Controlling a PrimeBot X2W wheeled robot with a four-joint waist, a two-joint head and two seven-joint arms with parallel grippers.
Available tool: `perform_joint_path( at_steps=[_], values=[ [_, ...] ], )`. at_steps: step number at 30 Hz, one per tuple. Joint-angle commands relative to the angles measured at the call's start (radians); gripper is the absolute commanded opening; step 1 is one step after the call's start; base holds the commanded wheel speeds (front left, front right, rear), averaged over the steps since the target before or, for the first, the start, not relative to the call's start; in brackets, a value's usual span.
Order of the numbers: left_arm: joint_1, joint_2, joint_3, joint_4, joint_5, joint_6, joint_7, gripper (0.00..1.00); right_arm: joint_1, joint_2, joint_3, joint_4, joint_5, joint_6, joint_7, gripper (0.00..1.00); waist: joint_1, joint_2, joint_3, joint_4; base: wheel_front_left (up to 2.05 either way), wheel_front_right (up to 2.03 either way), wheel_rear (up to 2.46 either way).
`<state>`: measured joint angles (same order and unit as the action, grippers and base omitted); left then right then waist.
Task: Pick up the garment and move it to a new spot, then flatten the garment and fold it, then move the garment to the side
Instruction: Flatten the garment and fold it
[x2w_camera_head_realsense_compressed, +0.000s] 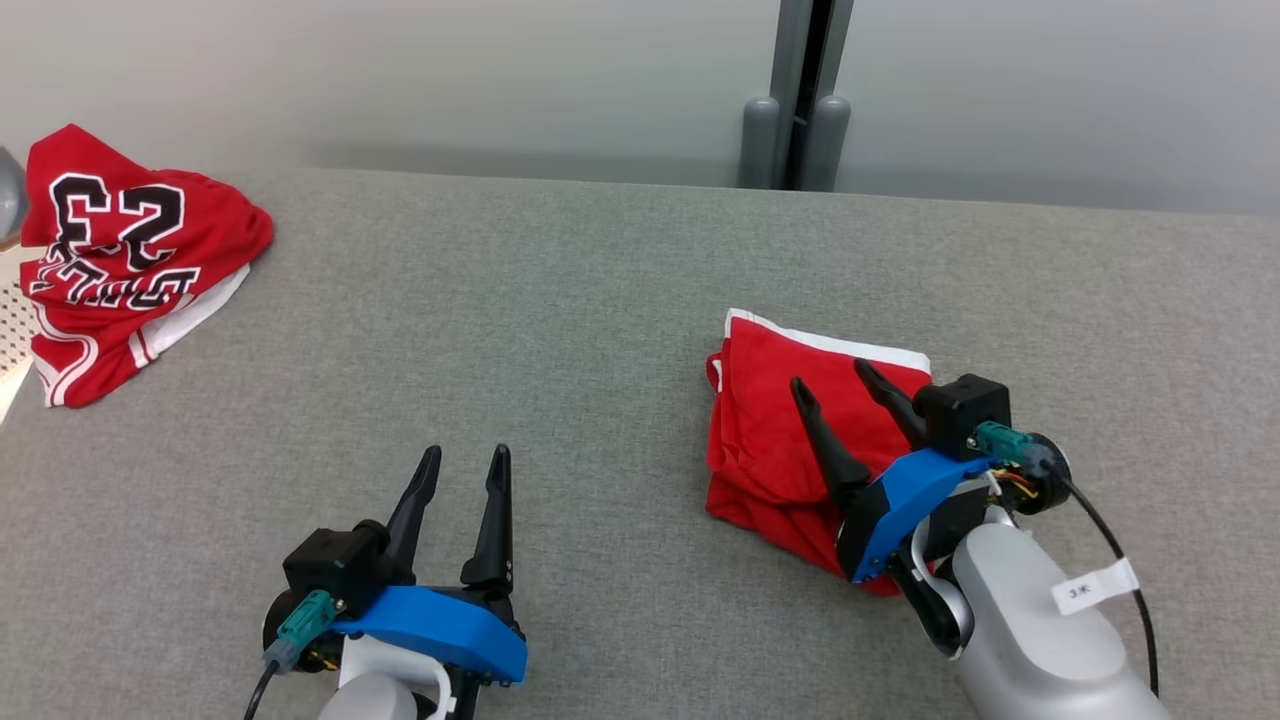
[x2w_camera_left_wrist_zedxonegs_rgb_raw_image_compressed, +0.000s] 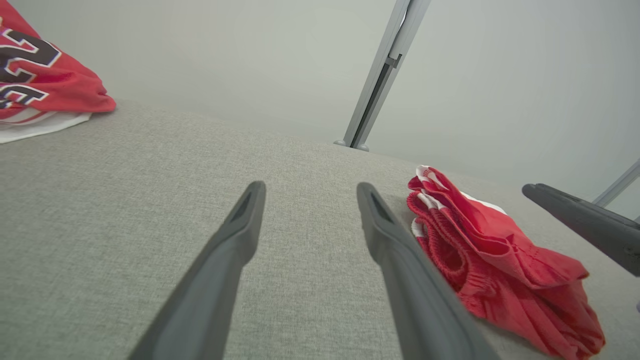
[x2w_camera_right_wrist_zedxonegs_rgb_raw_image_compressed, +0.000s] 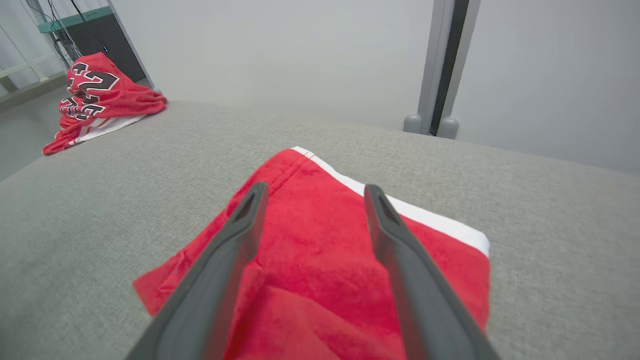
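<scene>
A red garment with a white edge band (x2w_camera_head_realsense_compressed: 770, 430) lies folded in a thick bundle on the grey table (x2w_camera_head_realsense_compressed: 560, 300), right of centre. My right gripper (x2w_camera_head_realsense_compressed: 830, 378) hangs over its near right part, open, fingers spread with nothing between them; the right wrist view has red cloth (x2w_camera_right_wrist_zedxonegs_rgb_raw_image_compressed: 310, 240) under both fingers. In the left wrist view the same bundle (x2w_camera_left_wrist_zedxonegs_rgb_raw_image_compressed: 480, 250) lies to the right, with a right fingertip (x2w_camera_left_wrist_zedxonegs_rgb_raw_image_compressed: 580, 220) beyond it. My left gripper (x2w_camera_head_realsense_compressed: 465, 455) stands open over bare table at the lower left, well clear of the bundle.
A second red garment with black and white lettering (x2w_camera_head_realsense_compressed: 120, 250) lies heaped at the table's far left corner. Behind the table's back edge stand a pale wall and a grey post (x2w_camera_head_realsense_compressed: 800, 90).
</scene>
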<state>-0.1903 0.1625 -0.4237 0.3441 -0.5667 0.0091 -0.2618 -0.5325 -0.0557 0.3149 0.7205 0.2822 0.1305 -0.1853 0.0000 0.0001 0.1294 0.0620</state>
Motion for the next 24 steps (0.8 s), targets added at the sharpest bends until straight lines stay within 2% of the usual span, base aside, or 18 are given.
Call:
perform_joint_path(
  at_steps=[1,2,3,4,9,15,24],
  values=[
    [-0.004,0.000,0.007,0.001,0.007,-0.004,-0.005,1.00,-0.014,-0.002,-0.017,0.021,-0.048,0.000,0.007,0.87,0.0000,-0.0001,0.004,0.008,0.00,0.00,0.00],
    [-0.006,-0.001,0.008,0.003,0.008,-0.005,-0.005,1.00,-0.018,-0.003,-0.025,0.034,-0.079,0.000,0.012,0.46,0.0000,-0.0001,0.005,0.012,0.00,0.00,0.00],
    [-0.008,-0.003,0.010,0.004,0.009,-0.006,-0.005,1.00,-0.018,-0.003,-0.031,0.049,-0.108,0.000,0.019,0.26,0.0000,-0.0001,0.006,0.016,0.00,0.00,0.00],
    [-0.010,-0.005,0.010,0.005,0.011,-0.008,-0.005,1.00,-0.016,-0.002,-0.034,0.064,-0.129,0.000,0.025,0.00,0.0000,-0.0001,0.007,0.020,0.00,0.00,0.00],
    [-0.013,-0.012,0.018,0.013,0.016,-0.011,-0.005,1.00,0.007,0.005,0.006,0.115,-0.168,0.000,0.028,0.00,0.0000,-0.0001,0.009,0.037,0.00,0.00,0.00],
    [-0.015,-0.019,0.028,0.021,0.023,-0.018,-0.004,1.00,0.034,0.003,0.186,0.081,-0.044,0.000,0.036,0.00,0.0000,-0.0001,0.012,0.045,0.00,0.00,0.00],
    [-0.006,-0.026,0.045,0.030,0.035,-0.026,-0.004,1.00,0.043,0.005,0.340,0.077,0.036,0.000,0.033,0.00,0.0000,-0.0001,0.004,0.026,0.00,0.00,0.00]
  ],
)
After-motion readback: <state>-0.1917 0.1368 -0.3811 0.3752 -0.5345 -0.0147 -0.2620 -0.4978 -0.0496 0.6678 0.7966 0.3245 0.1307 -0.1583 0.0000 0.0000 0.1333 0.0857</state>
